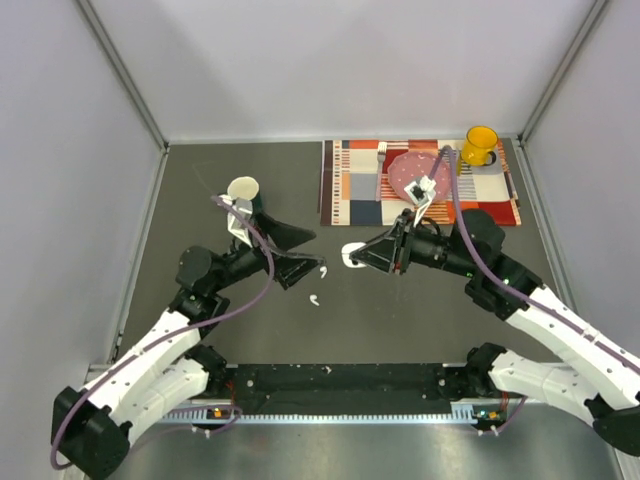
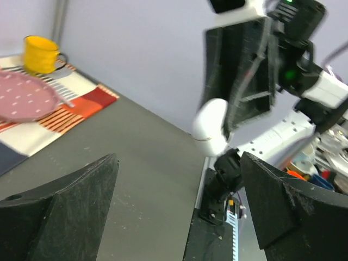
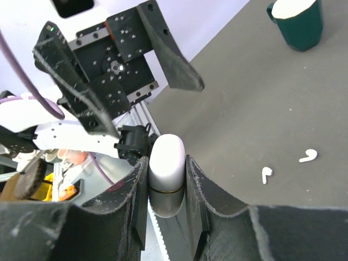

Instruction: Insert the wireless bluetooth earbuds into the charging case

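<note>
My right gripper [image 1: 360, 256] is shut on the white charging case [image 1: 351, 255], held off the table with its lid closed. The right wrist view shows the case [image 3: 167, 163] clamped between both fingers. Two tiny white earbuds lie on the dark table: one [image 1: 314, 299] is in front of the grippers, the other [image 1: 323, 270] is by my left gripper's near finger. Both show in the right wrist view, one nearer [image 3: 266, 174] and one farther [image 3: 308, 156]. My left gripper [image 1: 310, 254] is open and empty, facing the case [image 2: 212, 128]. No other earbuds are visible.
A dark green mug [image 1: 243, 190] stands behind the left arm. A striped placemat [image 1: 350, 185] at the back right carries a pink plate [image 1: 418, 172] and a yellow mug [image 1: 480, 145]. Grey walls enclose the table.
</note>
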Tool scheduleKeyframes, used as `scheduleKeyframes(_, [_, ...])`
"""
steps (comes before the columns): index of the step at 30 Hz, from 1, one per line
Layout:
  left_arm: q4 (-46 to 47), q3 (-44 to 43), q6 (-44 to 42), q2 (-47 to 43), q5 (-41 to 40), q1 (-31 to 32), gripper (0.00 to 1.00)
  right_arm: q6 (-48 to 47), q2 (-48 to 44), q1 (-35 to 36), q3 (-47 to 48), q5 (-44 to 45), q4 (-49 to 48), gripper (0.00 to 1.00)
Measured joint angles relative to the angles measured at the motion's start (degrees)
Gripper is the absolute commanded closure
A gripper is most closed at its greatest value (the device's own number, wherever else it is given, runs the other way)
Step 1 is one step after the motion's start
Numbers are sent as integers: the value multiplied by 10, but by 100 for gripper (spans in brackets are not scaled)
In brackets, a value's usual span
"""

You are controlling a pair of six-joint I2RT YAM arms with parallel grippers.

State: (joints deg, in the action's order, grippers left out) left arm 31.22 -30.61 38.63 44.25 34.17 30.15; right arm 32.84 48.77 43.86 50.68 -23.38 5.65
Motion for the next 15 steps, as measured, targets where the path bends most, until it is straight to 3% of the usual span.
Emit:
scheduleKeyframes(4, [43, 11, -39, -7, 50, 15, 1, 31, 31, -7, 39, -19, 31, 100])
scheduleKeyframes(10, [-55, -29, -214, -67, 45, 60, 1, 63, 46, -9, 51, -47, 44, 100])
scheduleKeyframes(15, [-36, -45, -169, -45, 19, 61, 1, 55, 37, -9, 40, -75, 0, 99])
